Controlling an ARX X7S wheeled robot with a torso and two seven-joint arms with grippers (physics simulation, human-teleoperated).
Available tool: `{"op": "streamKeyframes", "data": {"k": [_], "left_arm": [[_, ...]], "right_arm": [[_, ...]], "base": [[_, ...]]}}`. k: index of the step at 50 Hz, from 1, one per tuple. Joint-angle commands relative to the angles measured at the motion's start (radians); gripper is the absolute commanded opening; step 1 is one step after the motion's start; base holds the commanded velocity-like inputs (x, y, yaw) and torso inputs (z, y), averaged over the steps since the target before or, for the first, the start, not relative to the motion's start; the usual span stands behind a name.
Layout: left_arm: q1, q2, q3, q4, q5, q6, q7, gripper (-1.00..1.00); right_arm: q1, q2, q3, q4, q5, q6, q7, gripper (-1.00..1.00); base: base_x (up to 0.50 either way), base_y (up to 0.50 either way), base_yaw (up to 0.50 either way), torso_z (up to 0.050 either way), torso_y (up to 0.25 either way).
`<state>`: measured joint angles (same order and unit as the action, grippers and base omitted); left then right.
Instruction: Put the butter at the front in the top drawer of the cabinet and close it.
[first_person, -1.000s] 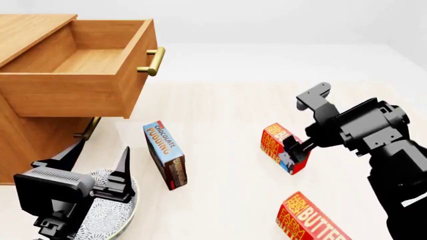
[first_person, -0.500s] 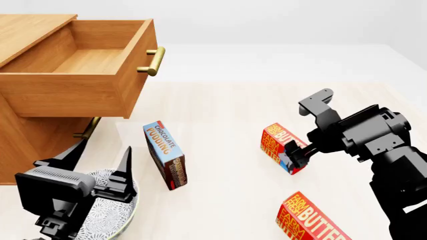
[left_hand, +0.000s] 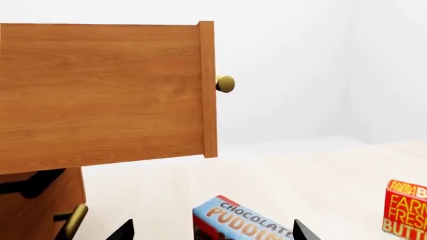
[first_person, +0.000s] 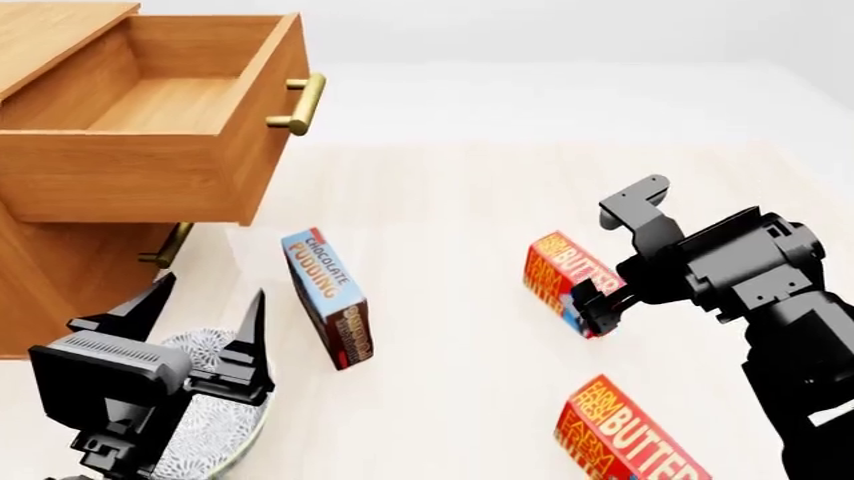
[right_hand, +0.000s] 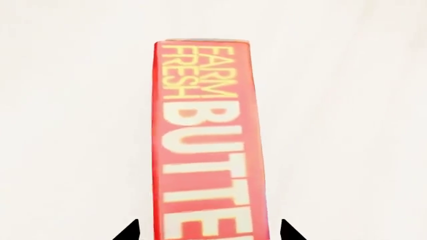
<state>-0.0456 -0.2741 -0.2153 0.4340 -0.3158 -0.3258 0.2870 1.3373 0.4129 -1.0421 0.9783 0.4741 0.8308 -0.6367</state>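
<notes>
While the top drawer (first_person: 147, 120) stands pulled out of the cabinet (first_person: 54, 260), the scene reads as follows.

Top drawer: open, plain wooden inside in view, brass bar handle (first_person: 302, 104) on its front; in the left wrist view its side panel (left_hand: 100, 95) fills the upper left of the picture.

Butter: the red box (first_person: 561, 280) lies tilted on the pale worktop (first_person: 441, 200), well apart from the cabinet, with the right tool at its near end; in the right wrist view its lettered face (right_hand: 203, 140) runs lengthwise between the two finger tips.

Right tool: (first_person: 597, 308) its two fingers sit on either side of the butter's narrow width; the right wrist view shows a tip (right_hand: 128, 231) on each flank, close to the box, but whether they press on it I cannot tell.

Left tool: (first_person: 187, 320) fingers spread apart, holding nothing, above a patterned bowl (first_person: 214, 440) near the cabinet's foot.

Second butter box: (first_person: 627, 440) lies nearer the robot than the first, apart from it.

Chocolate pudding box: (first_person: 327, 298) blue, stands on edge between the cabinet and the butter; also seen low in the left wrist view (left_hand: 243, 222).
</notes>
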Motion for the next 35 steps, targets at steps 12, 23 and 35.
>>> {"op": "streamKeyframes", "data": {"k": [12,23,35], "left_arm": [[0.002,-0.008,0.002,0.007,-0.013,0.003,-0.009,1.00],[0.000,-0.011,-0.006,0.016,-0.028,-0.003,-0.017,1.00],[0.005,-0.017,-0.009,0.029,-0.038,-0.005,-0.022,1.00]], "right_arm": [[-0.007,0.012,0.006,-0.030,0.006,0.013,0.007,1.00],[-0.015,0.038,0.033,-0.092,0.023,0.023,0.042,-1.00],[-0.011,0.052,0.093,-0.104,0.031,-0.042,0.127,-1.00]], "base": [[0.00,0.00,0.00,0.002,-0.110],[0.00,0.00,0.00,0.000,0.000],[0.00,0.00,0.00,0.000,0.000]]}}
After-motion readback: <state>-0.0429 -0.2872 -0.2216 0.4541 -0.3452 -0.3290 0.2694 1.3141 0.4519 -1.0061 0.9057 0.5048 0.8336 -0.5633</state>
